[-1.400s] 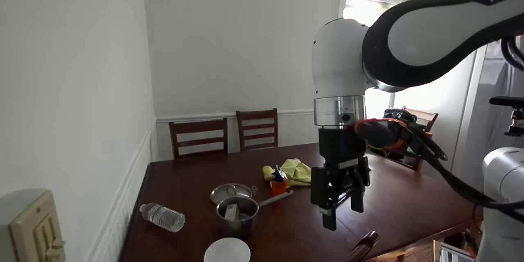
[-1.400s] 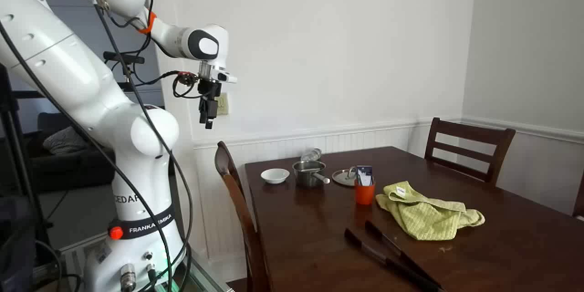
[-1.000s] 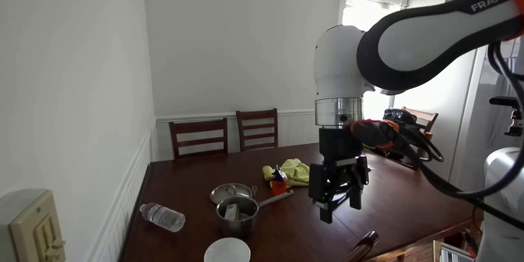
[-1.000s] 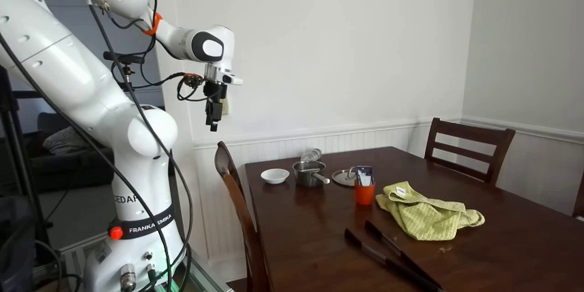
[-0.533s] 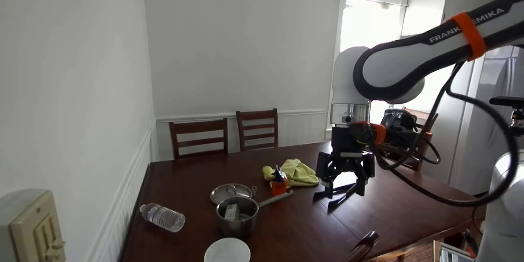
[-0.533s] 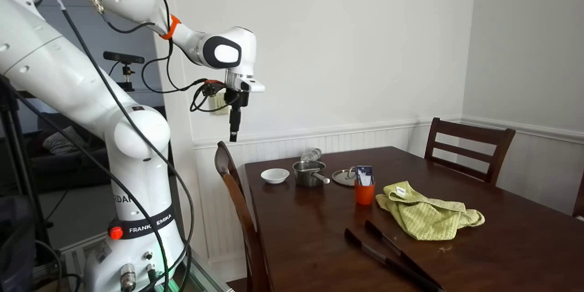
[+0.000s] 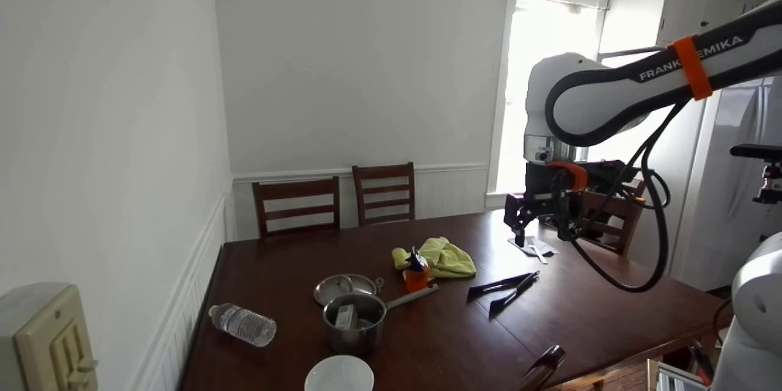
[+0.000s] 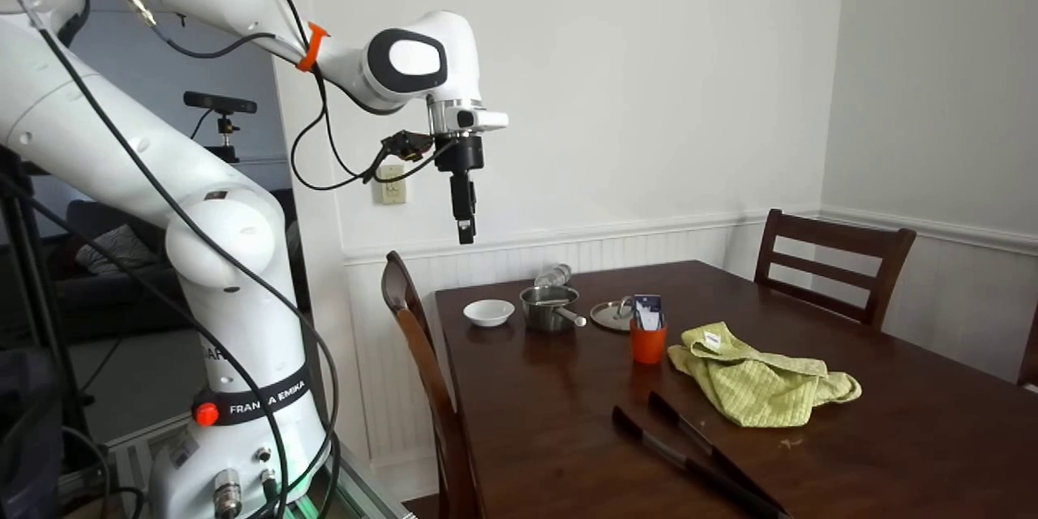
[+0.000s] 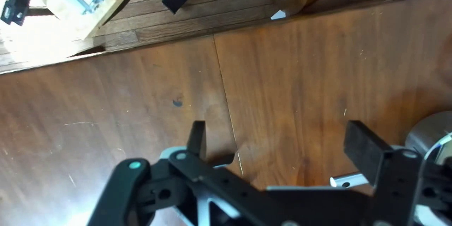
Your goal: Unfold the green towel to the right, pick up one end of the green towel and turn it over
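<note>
The green towel (image 7: 449, 261) lies crumpled and partly folded on the dark table; it also shows in an exterior view (image 8: 754, 385), with a white label at one corner. It is out of view in the wrist view. My gripper (image 9: 280, 141) is open with nothing between its fingers. In both exterior views the gripper (image 7: 544, 235) (image 8: 465, 231) hangs pointing down, high above the table's robot side and well apart from the towel.
Black tongs (image 7: 507, 287) (image 8: 689, 454) lie beside the towel. An orange cup (image 7: 416, 281) with packets stands against its other side. A pot (image 7: 353, 333), lid (image 7: 327, 290), white bowl (image 7: 339, 374) and bottle (image 7: 242, 324) are on the table. A chair (image 8: 430, 365) stands at the edge.
My arm has moved right in both exterior views, across the table's near side, and the gripper has turned about its upright axis. It stays open. The towel has not moved.
</note>
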Robot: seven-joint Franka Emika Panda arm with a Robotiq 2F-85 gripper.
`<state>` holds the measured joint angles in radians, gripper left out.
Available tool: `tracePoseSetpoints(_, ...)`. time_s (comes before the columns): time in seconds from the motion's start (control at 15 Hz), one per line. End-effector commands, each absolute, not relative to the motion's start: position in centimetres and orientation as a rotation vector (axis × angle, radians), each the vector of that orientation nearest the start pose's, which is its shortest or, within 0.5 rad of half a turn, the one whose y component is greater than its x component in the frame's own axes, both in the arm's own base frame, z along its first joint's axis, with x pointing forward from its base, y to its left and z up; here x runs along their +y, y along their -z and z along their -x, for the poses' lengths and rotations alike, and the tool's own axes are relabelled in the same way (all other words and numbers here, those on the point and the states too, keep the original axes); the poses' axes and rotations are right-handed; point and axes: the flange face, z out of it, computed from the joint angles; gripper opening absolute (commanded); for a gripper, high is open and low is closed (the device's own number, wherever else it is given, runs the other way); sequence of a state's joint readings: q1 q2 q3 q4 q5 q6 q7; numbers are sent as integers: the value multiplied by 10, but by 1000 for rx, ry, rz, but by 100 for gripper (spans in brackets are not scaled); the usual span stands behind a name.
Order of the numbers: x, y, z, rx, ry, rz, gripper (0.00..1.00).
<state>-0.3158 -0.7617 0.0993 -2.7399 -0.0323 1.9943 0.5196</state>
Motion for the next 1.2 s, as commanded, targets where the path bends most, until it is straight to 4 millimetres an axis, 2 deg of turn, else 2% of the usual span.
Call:
tracePoseSetpoints(0.0, -69, -435, -309, 1175, 38, 3016, 100)
tracePoseSetpoints(0.47, -66, -434, -311, 1160, 30, 3023, 100)
tracePoseSetpoints(0.6, -80, -429, -330, 1267, 65, 2918, 100)
tracePoseSetpoints(0.73, -107, -423, -363, 1360, 109, 2822, 100)
tracePoseSetpoints(0.87, -120, -420, -390, 1391, 182, 2774, 100)
tracePoseSetpoints(1.13, -150, -413, -458, 1340, 286, 2783, 100)
